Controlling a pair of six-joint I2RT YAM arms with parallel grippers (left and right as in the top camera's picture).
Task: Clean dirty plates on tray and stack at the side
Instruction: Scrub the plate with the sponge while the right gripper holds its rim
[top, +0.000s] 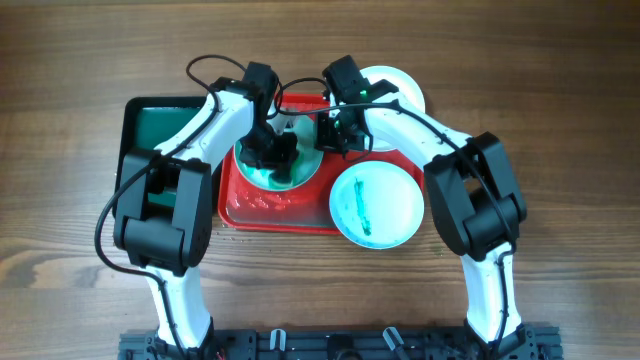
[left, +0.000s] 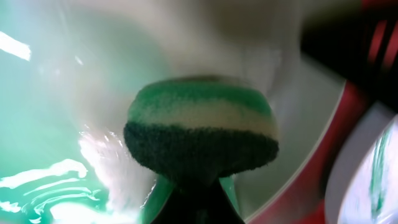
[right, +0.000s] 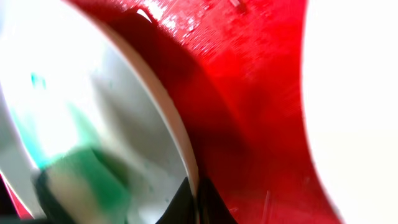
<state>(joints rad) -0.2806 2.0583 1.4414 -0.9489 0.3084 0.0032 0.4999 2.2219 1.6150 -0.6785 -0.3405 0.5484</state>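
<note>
The left tool (top: 272, 150) pinches a sponge (left: 202, 127) that is green, white and dark green. The sponge is right up against a plate (top: 308, 168) that looks wet and green. The right tool (right: 191, 198) is pressed together on the rim of this plate and holds it in place. The plate sits on the red tray (top: 270, 210). A second plate (top: 390, 195) with a green streak lies just beside it, partly over the tray's front edge. A third plate (top: 400, 88) looks white and lies by the tray's far right corner. A green tray (top: 150, 125) lies to the left on the brown worktop (top: 560, 100).

The plate is probably stiff and light, and it could break if dropped. It is likely slippery when wet, so the thin rim is the best spot to hold, with a firm pinch. The sponge is soft and squashes, so a gentle pinch is likely enough.
</note>
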